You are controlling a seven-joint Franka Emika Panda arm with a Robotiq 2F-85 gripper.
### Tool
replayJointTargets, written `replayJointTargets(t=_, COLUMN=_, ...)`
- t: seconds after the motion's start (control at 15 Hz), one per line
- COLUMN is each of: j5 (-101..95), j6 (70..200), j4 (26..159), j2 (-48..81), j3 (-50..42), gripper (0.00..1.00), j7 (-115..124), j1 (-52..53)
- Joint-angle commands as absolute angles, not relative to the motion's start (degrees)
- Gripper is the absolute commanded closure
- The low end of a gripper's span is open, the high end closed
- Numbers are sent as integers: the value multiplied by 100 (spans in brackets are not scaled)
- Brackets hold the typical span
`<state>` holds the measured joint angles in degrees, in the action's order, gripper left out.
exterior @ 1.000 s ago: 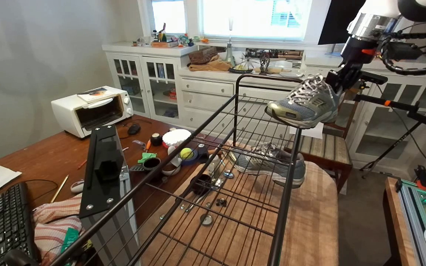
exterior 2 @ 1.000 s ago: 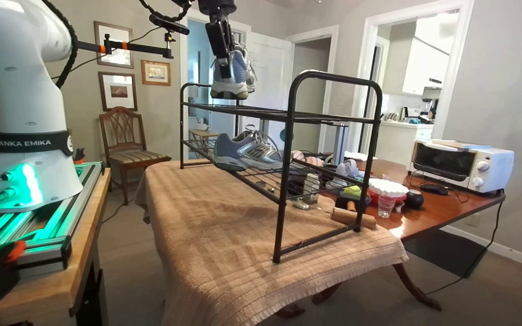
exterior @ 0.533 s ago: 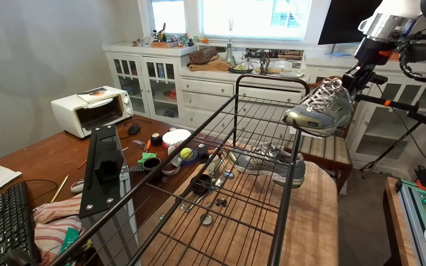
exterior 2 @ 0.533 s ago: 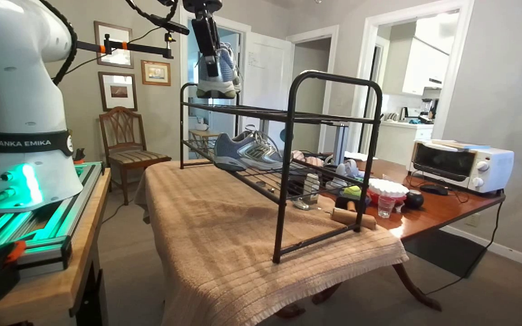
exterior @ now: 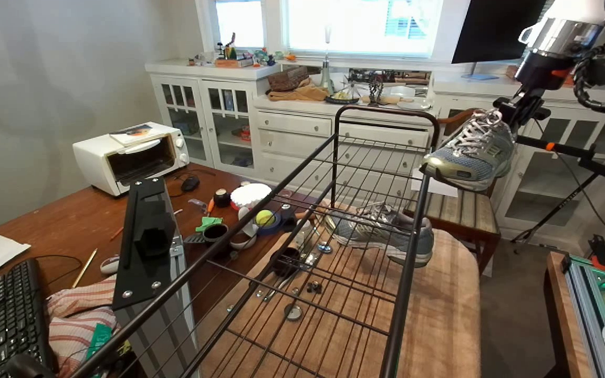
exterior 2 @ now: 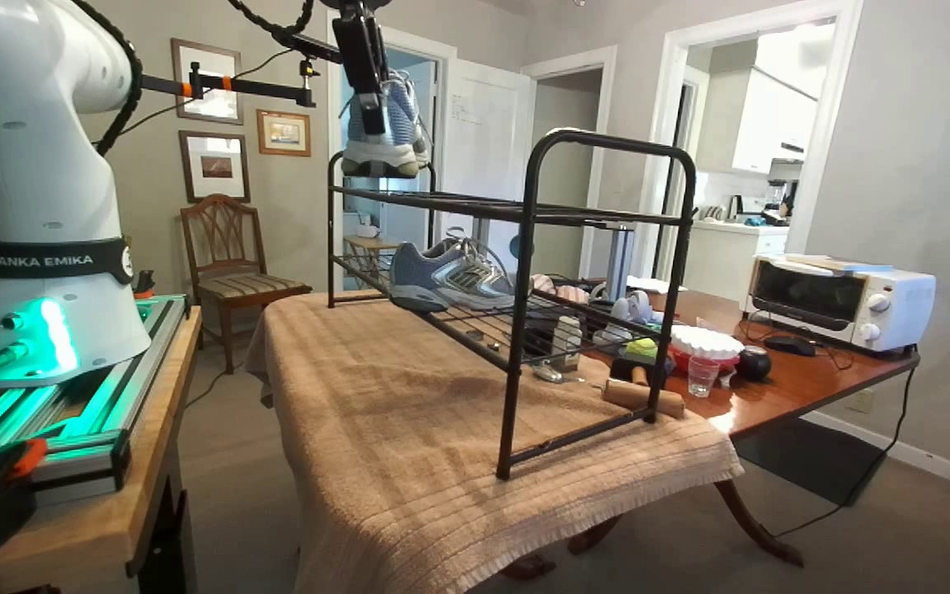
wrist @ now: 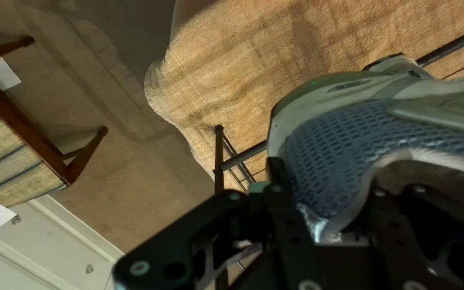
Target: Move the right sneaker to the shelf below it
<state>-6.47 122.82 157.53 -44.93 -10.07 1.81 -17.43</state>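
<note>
The right sneaker, grey-and-white with white laces, hangs in the air in both exterior views (exterior: 475, 152) (exterior 2: 399, 124). Its toe is by the rack's robot-side top rail, its heel toward the robot. My gripper (exterior: 515, 118) is shut on the heel, also in an exterior view (exterior 2: 371, 115). In the wrist view, the gripper (wrist: 328, 181) has one finger outside the sneaker (wrist: 336, 137) and one inside its opening. The shelf below (exterior 2: 475, 342) is the rack's lower black wire tier. A matching sneaker (exterior 2: 450, 276) rests on it, seen through the top tier in an exterior view (exterior: 386, 241).
The black rack's top tier (exterior: 406, 273) and its tall end frame (exterior 2: 520, 330) bound the opening above the lower tier. The rack stands on a tan towel (exterior 2: 376, 396). Small items and a toaster oven (exterior 2: 842, 301) are beyond it. A striped chair (exterior: 455, 210) stands nearby.
My gripper has carried the sneaker sideways, rightward in one view and leftward in another, off the top tier toward the robot's side. The sneaker on the lower tier has not moved.
</note>
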Motion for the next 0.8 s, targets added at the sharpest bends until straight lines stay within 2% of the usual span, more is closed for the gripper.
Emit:
replayJointTargets(t=0.0, j5=-959, j6=12006, j4=15744, j2=-4462, j3=-882, gripper=96, j7=578, j1=-2114)
replayJointTargets(t=0.73, j5=-1723, j6=11772, j4=15769, j2=-3908, j3=-750, gripper=96, j7=1995, j1=-2885)
